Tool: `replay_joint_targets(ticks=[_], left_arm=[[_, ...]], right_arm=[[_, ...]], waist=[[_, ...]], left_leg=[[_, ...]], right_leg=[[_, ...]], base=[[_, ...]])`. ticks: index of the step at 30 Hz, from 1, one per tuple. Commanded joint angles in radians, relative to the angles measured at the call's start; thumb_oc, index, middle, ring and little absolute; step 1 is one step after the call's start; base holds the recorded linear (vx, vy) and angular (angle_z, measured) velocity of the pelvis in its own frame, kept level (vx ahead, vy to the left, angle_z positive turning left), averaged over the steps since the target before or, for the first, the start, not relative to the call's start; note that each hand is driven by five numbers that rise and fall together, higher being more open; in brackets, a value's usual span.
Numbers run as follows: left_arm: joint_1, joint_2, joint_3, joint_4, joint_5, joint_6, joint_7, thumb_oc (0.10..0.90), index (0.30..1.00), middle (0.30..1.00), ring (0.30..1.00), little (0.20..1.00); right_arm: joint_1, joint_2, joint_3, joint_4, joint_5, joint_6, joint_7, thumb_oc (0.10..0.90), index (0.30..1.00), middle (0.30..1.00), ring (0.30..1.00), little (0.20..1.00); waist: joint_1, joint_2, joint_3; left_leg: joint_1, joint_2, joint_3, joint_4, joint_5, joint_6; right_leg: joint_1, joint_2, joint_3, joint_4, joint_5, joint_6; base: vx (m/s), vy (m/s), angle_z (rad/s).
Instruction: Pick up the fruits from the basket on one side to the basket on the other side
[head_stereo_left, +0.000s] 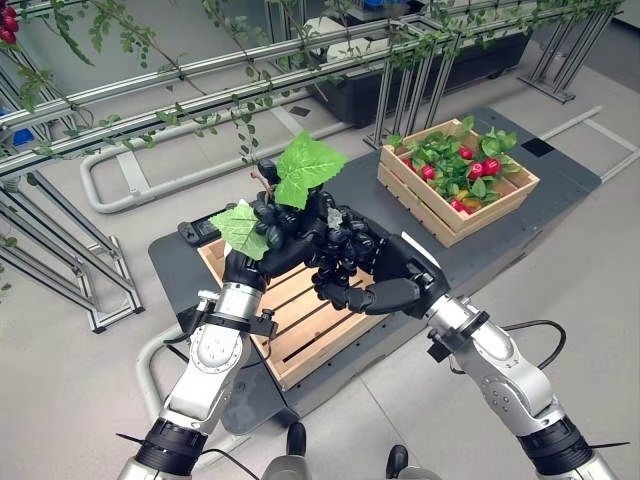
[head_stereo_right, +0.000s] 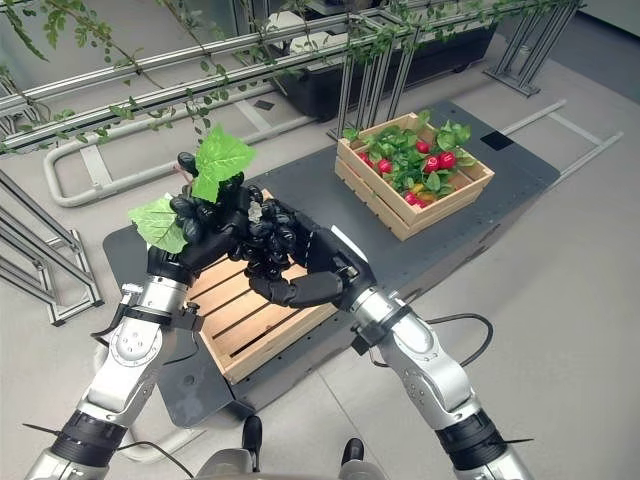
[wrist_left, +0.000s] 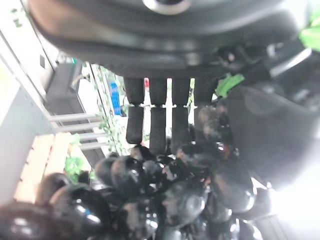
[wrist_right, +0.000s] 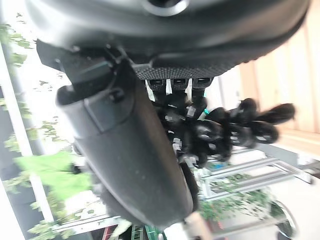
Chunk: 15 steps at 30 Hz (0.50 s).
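Here, my left hand (head_stereo_left: 243, 268) holds the grapes (head_stereo_left: 320, 243), fingers curled round, my right hand open beneath; loose and floppy, they seem best gripped from beneath.

Two wooden slatted crates sit on one dark platform (head_stereo_left: 560, 190): a near crate (head_stereo_left: 300, 330) on the left and a far crate (head_stereo_left: 455, 180) on the right. One bunch of black grapes (head_stereo_left: 320, 240) carries two green leaves, one large leaf (head_stereo_left: 305, 168) on top and one leaf (head_stereo_left: 240, 228) on its left side. Two robot hands meet at the bunch, the left hand (head_stereo_left: 245, 265) and the right hand (head_stereo_left: 395, 285). In the far crate, about six red fruits (head_stereo_left: 483, 168) show among green leaves; more may be hidden.
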Motion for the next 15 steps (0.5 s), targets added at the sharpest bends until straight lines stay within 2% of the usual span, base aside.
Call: replay_joint_targets(ticks=[1,3,7,15], left_arm=[[-0.13,-0.009,-0.035,-0.113,-0.08,-0.138,-0.062,0.4,0.3,0.3,0.3,0.3],[-0.127,-0.01,-0.047,-0.117,-0.135,-0.1,-0.12,0.4,0.3,0.3,0.3,0.3],[-0.119,-0.011,-0.082,-0.121,-0.148,-0.069,-0.173,0.4,0.3,0.3,0.3,0.3],[-0.101,-0.004,-0.13,-0.114,-0.15,-0.042,-0.221,0.4,0.3,0.3,0.3,0.3]], right_arm=[[-0.05,0.051,0.036,-0.012,0.019,-0.061,0.053,0.8,0.9,0.9,0.9,0.9],[-0.046,0.053,0.041,-0.008,0.002,-0.073,0.041,0.8,0.9,0.9,0.9,0.9],[-0.048,0.067,0.043,-0.002,0.008,-0.087,0.015,0.8,0.9,0.9,0.9,0.9],[-0.044,0.097,0.034,-0.014,0.099,-0.104,0.011,0.8,0.9,0.9,0.9,0.9]], waist=[[0.007,0.001,-0.139],[0.006,0.001,-0.138],[0.005,0.003,-0.138],[0.003,0.006,-0.134]], left_leg=[[0.108,0.003,0.009,0.002,-0.182,-0.026],[0.11,0.002,0.011,0.002,-0.183,-0.024],[0.112,0.002,0.012,0.002,-0.183,-0.021],[0.116,0.002,0.017,0.002,-0.184,-0.017]], right_leg=[[0.024,-0.021,-0.014,0.002,-0.027,0.002],[0.024,-0.021,-0.012,0.002,-0.027,0.003],[0.024,-0.021,-0.009,0.002,-0.025,0.004],[0.025,-0.02,-0.003,0.002,-0.025,0.006]], base=[[0.0,0.0,0.0],[0.0,0.0,0.0],[0.0,0.003,-0.02],[0.0,0.002,-0.01]])
